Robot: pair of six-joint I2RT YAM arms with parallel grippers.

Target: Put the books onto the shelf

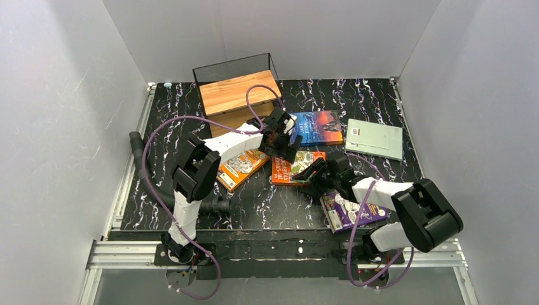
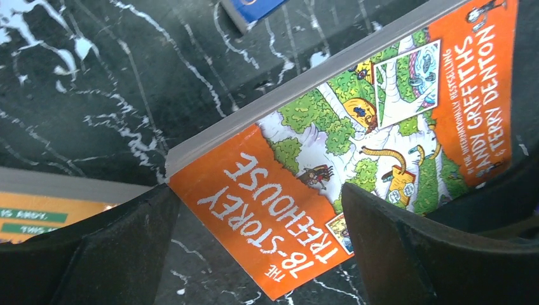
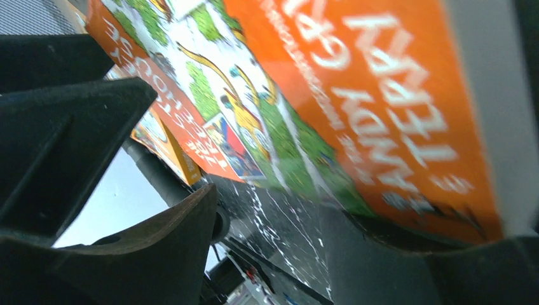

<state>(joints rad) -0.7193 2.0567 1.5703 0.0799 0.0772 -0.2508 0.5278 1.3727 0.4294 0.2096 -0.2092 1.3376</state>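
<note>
The red-green illustrated book point(image 1: 283, 173) point(image 2: 356, 127) point(image 3: 356, 95), with an orange treehouse cover, lies mid-table. My left gripper point(image 1: 282, 147) point(image 2: 260, 254) hovers open over its back left corner, a finger on each side and neither touching. My right gripper point(image 1: 306, 170) point(image 3: 273, 254) is open at the book's right edge. One of its fingers point(image 3: 419, 267) sits under that edge, which tilts up off the table; the other stands apart. The shelf point(image 1: 236, 90) is at the back. The other books are orange point(image 1: 241, 168), blue point(image 1: 321, 127), grey-green point(image 1: 375, 138) and purple point(image 1: 353, 210).
The black marbled table point(image 1: 267, 210) is walled in white on three sides. The orange book point(image 2: 38, 216) lies just left of my left fingers. The purple book is partly under my right arm. A metal rail point(image 1: 279, 254) runs along the near edge.
</note>
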